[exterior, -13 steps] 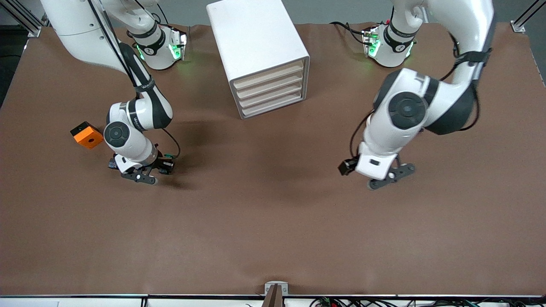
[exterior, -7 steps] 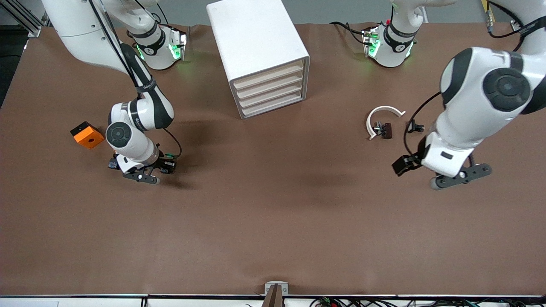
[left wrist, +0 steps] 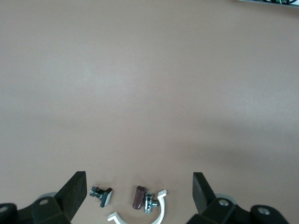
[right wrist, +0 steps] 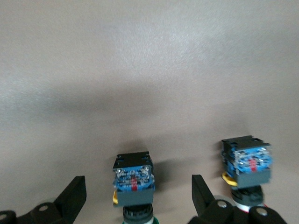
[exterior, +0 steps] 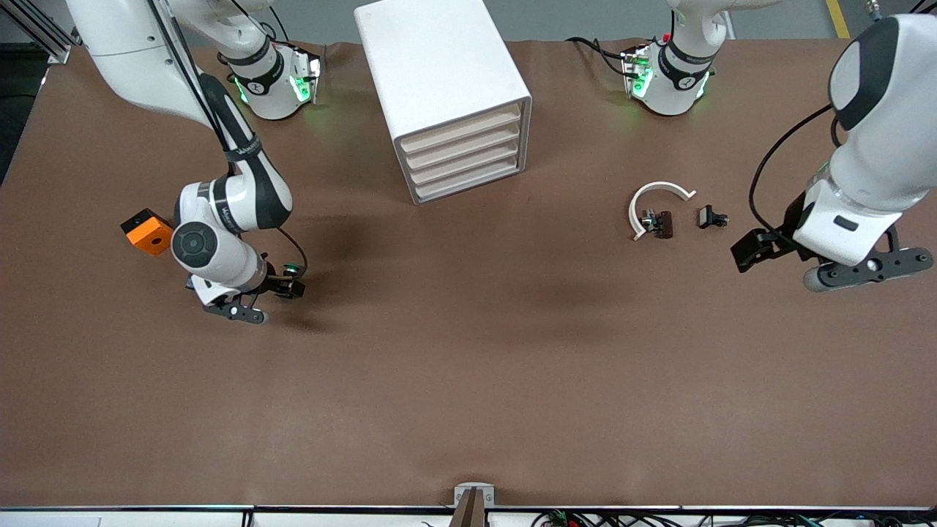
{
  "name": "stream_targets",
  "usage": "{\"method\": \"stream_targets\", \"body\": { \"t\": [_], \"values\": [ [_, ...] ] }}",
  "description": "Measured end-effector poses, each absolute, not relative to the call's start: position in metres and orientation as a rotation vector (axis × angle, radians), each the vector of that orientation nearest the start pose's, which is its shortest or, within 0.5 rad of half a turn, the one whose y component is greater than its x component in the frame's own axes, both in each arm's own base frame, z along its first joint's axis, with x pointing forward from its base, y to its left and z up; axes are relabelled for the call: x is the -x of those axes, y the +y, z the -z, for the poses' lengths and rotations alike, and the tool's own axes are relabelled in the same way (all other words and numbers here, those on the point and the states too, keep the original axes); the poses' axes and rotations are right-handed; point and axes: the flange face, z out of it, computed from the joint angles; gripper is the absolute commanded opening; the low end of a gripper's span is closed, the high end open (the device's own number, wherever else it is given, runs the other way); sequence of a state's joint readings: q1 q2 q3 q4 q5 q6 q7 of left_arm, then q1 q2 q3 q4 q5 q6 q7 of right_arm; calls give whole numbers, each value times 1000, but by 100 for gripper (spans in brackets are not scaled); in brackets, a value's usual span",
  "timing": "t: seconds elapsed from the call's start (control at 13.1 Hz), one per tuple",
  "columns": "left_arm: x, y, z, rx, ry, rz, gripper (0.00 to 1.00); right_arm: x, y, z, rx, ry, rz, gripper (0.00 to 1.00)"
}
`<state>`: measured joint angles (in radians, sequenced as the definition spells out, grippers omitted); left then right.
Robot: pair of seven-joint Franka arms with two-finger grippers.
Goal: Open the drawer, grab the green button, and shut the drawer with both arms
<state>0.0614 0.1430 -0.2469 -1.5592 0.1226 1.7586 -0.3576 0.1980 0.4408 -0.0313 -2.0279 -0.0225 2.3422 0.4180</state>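
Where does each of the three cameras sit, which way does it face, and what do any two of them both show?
Front view: high across the table, facing both arms and the closed cabinet.
Left wrist view: on the left arm, looking down between open left gripper fingers at a white clip; the front view shares that clip.
Right wrist view: on the right arm, open right gripper over two push buttons.

Wide open counter [exterior: 468,351] lies before the cabinet [exterior: 446,95]; an orange block [exterior: 148,231] crowds the right arm, a white clip [exterior: 654,205] near the left.
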Motion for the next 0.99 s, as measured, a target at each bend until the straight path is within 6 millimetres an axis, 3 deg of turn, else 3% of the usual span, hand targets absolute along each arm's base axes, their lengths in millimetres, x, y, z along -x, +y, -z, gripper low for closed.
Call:
{"method": "stream_targets", "body": {
  "t": [0.38, 0.61, 0.76, 0.99],
  "values": [
    [-577, -85, -601, 3059, -187, 142, 100, -612, 90, -307, 3193, 376, -318, 100],
    [-544, -69, -620, 3097, -179, 139, 100, -617, 80, -364, 3196, 305, -438, 100],
    [-520, -62, -628, 3098, -165, 91, 100, -617, 58, -411, 3183, 246, -509, 100],
    [-499, -61, -639, 3092, -139, 37, 100, -608, 6, -469, 3142, 170, -581, 100]
  ]
}}
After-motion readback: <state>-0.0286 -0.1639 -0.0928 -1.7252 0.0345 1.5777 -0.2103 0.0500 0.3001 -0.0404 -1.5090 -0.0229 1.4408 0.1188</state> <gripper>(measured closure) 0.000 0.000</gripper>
